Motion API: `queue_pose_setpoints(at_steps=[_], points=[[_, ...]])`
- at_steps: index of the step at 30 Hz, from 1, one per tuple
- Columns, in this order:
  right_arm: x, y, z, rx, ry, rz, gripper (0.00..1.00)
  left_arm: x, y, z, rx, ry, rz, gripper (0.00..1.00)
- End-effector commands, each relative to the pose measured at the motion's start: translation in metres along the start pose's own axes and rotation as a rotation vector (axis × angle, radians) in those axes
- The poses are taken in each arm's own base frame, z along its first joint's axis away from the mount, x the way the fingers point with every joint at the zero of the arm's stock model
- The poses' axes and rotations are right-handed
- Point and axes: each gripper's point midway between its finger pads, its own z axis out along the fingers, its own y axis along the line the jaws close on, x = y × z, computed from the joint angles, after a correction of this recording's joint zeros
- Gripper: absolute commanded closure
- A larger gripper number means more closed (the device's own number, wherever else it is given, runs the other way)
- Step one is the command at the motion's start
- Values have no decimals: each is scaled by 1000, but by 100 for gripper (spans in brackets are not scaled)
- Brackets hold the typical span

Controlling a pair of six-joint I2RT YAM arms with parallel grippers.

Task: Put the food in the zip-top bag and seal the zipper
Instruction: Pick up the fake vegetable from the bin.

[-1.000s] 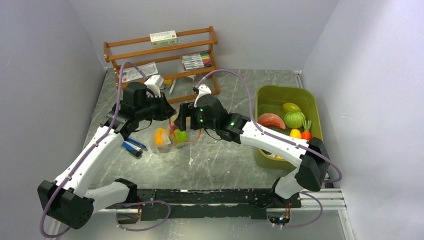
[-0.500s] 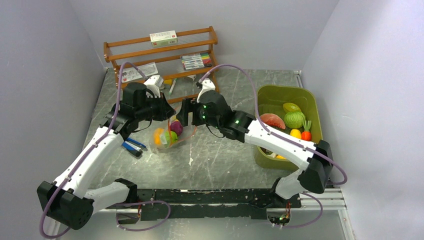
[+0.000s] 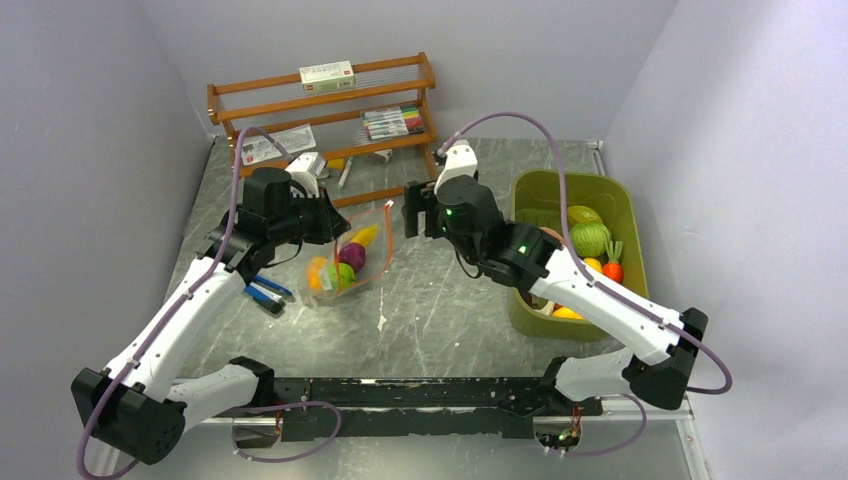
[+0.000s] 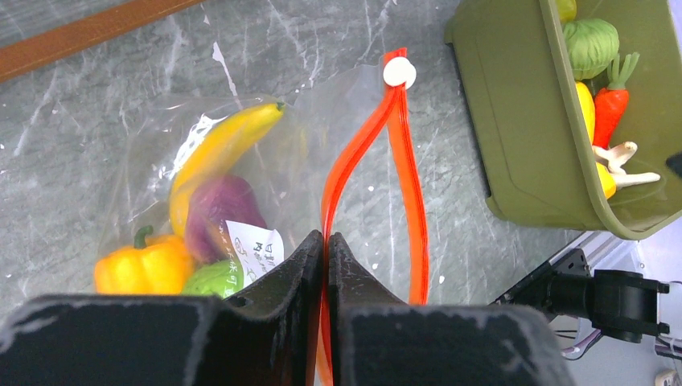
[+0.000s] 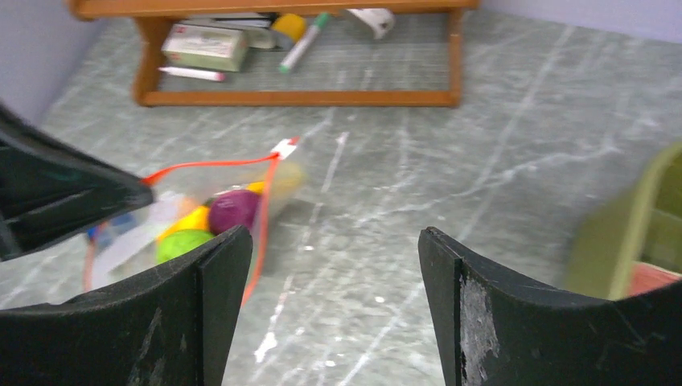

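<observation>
We're at filling the bag: left gripper [image 4: 326, 241] pinches zipper [image 4: 407, 185], zip-top bag [image 4: 322, 100] gaping; right gripper [image 5: 334, 241] wide, empty. Next: we fetch more food from the bin.

Left gripper [image 3: 333, 228] has its jaws clamped on the zip-top bag [image 3: 374, 262] on the bench, food [image 3: 350, 254] inside. Right gripper [image 3: 417, 211] hangs nearby, jaws apart, holding nothing.

Clear bag [image 4: 310, 121], red-orange zipper [image 4: 355, 156]; yellow banana [image 4: 221, 149], purple fruit [image 4: 215, 213], green piece [image 4: 211, 281]; olive-green bin [image 4: 523, 121]; grey marbled table [image 4: 96, 80].
</observation>
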Motion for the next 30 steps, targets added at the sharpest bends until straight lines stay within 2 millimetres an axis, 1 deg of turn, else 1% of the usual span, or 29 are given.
queue_pose_setpoints(at_steps=[1, 5, 7, 10, 14, 16, 20, 22, 24, 25, 27, 30], points=[[-10, -51, -11, 199, -8, -122, 25, -1, -4, -4, 18, -19, 20, 93], [-6, -99, -9, 338, 50, -145, 29, 2, -4, -3, 24, -10, 22, 93], [-2, -131, -5, 392, 100, -124, 30, 1, -4, -3, 21, -7, 26, 93], [3, -170, -7, 484, 127, -105, 30, -1, -4, -4, 17, -12, 29, 93], [9, -213, -11, 601, 109, -8, 29, 0, -4, -3, 18, -14, 22, 93], [16, -235, -15, 684, 91, 49, 26, 0, -4, -3, 18, -14, 22, 93], [31, -272, -22, 813, 47, 188, 25, -1, -5, -4, 21, -17, 19, 93], [39, -285, -22, 847, 37, 249, 25, -1, -6, -4, 26, -21, 17, 93], [51, -300, -22, 894, 43, 303, 24, 0, -6, -4, 28, -20, 15, 93], [60, -308, -23, 931, 55, 328, 22, 1, -5, -4, 26, -18, 15, 93], [73, -324, -27, 1008, 67, 372, 21, 0, -5, -4, 23, -18, 14, 93], [87, -345, -33, 1079, 67, 414, 20, 1, -5, -6, 21, -20, 19, 93]])
